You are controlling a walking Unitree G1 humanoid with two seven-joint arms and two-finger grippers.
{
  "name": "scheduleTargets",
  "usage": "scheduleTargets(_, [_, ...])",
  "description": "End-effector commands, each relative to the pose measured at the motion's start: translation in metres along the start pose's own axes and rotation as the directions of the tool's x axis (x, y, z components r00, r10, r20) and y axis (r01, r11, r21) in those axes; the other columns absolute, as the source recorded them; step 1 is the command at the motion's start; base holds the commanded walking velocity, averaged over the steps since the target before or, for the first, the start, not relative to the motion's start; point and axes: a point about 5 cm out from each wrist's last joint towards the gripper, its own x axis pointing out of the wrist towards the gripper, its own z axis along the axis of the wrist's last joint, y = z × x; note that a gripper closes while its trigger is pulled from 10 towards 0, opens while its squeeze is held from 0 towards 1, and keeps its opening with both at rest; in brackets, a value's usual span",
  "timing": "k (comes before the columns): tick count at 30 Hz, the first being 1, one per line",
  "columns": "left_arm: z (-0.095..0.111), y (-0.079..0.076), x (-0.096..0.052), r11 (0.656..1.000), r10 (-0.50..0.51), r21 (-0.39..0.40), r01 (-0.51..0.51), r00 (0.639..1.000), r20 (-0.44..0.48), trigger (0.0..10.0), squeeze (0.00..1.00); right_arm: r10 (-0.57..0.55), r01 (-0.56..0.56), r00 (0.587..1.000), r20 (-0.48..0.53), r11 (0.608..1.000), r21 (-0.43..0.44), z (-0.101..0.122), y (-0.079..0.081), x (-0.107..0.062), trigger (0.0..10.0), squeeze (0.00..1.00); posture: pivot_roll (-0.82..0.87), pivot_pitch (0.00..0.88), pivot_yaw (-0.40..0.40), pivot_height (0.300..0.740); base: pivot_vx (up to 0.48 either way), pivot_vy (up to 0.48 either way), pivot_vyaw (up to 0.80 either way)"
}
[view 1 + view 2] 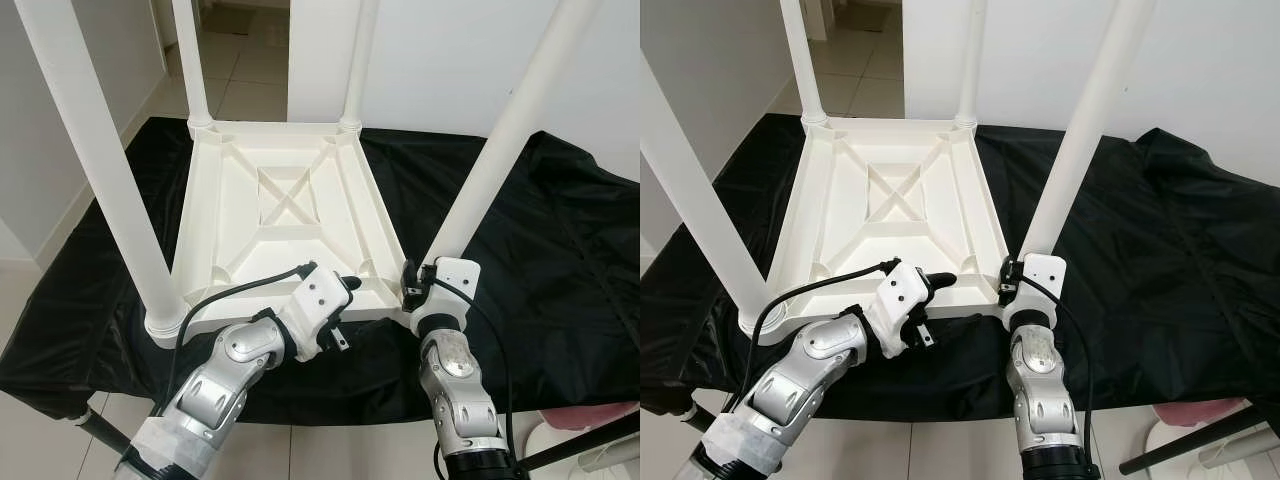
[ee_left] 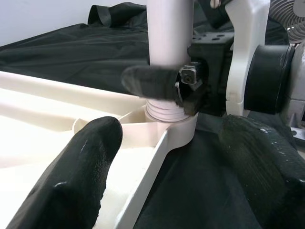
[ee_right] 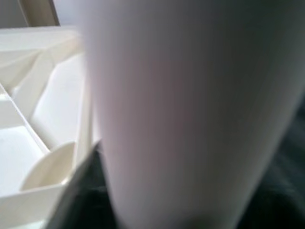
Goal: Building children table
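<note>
The light, stiff, smooth plastic leg (image 1: 490,150) at the tabletop's (image 1: 285,215) five-o'clock corner is apparently clasped low by the right gripper (image 1: 408,283), best hold near the socket, while the left gripper (image 2: 162,167) is spread over the rim.

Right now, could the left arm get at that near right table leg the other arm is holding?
Probably yes. The left gripper sits open at the tabletop's near edge, beside the leg, with only the right gripper between. But the right gripper already clasps the leg's base, so only the part above is free.
</note>
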Motion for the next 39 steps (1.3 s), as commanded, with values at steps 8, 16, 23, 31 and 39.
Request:
scheduleTargets(8, [0.001, -0.005, 0.001, 0.999, -0.046, 0.012, 0.046, 0.999, 0.014, 10.0, 0.0, 0.069, -0.069, 0.998, 0.004, 0.997, 0.043, -0.006, 0.0, -0.008, 10.0, 1.0, -0.04, 0.0, -0.061, 0.74, 0.0, 0.0, 0.0])
scheduleTargets(16, [0.002, -0.003, 0.003, 0.999, -0.036, 0.016, 0.036, 0.999, 0.017, 10.0, 0.0, 0.21, -0.21, 0.977, 0.048, 0.978, 0.007, 0.0, -0.019, -0.017, 10.0, 0.42, -0.04, 0.0, -0.059, 0.74, 0.0, 0.0, 0.0])
scheduleTargets(23, [0.002, -0.002, 0.003, 0.999, -0.044, 0.023, 0.043, 0.999, 0.015, 10.0, 0.0, 0.373, -0.368, 0.925, 0.074, 0.927, -0.072, 0.006, -0.04, -0.012, 10.0, 0.0, -0.05, 0.0, -0.049, 0.74, 0.0, 0.0, 0.0])
scheduleTargets(31, [0.004, -0.001, 0.006, 0.998, -0.048, 0.03, 0.047, 0.999, 0.022, 10.0, 0.0, 0.54, -0.531, 0.841, 0.043, 0.838, -0.125, 0.009, -0.044, 0.004, 10.0, 0.0, -0.05, 0.0, -0.043, 0.74, 0.0, 0.0, 0.0])
scheduleTargets(39, [0.006, 0.001, 0.007, 0.999, -0.033, 0.037, 0.032, 0.999, 0.031, 10.0, 0.0, 0.649, -0.646, 0.76, -0.025, 0.752, -0.127, -0.003, -0.03, 0.018, 1.8, 0.0, -0.03, 0.0, -0.059, 0.74, 0.0, 0.0, 0.0])
